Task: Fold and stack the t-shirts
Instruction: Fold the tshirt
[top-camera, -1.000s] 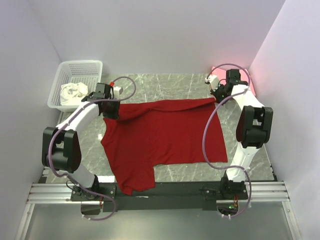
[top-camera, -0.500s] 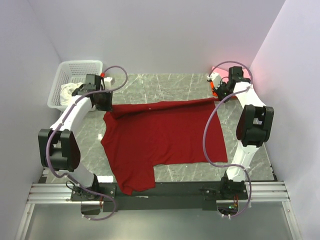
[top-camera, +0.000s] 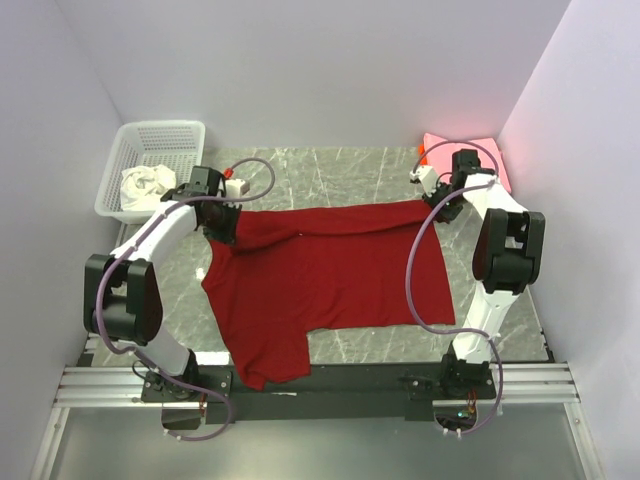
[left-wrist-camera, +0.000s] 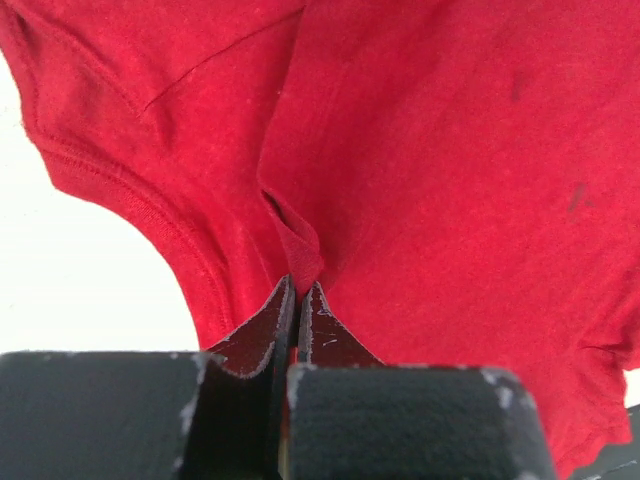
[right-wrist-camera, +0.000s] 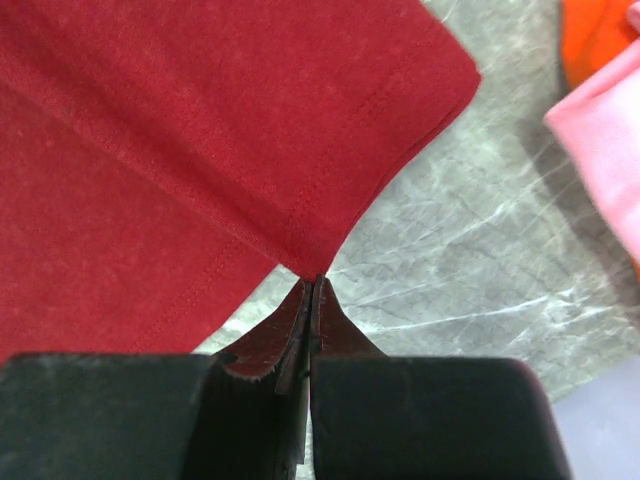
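A deep red t-shirt (top-camera: 330, 275) lies spread across the marble table, one sleeve hanging over the near edge. My left gripper (top-camera: 222, 228) is shut on a pinched fold of the red t-shirt (left-wrist-camera: 420, 150) at its far left, the left gripper's (left-wrist-camera: 298, 290) tips pressed together on the cloth. My right gripper (top-camera: 438, 204) is shut on the far right corner; in the right wrist view the right gripper (right-wrist-camera: 314, 283) pinches the hemmed corner of the red t-shirt (right-wrist-camera: 200, 130). A pink t-shirt (top-camera: 478, 148) lies at the back right. A white t-shirt (top-camera: 147, 185) is bunched in the basket.
A white lattice basket (top-camera: 165, 135) stands at the back left corner. Beside the pink t-shirt (right-wrist-camera: 610, 130) an orange t-shirt (right-wrist-camera: 600, 35) shows in the right wrist view. Purple walls close in the left, back and right sides.
The left gripper swung out to the far left, then came back right and nearer with the cloth. The right gripper shifted slightly nearer. The shirt's far edge now runs straighter.
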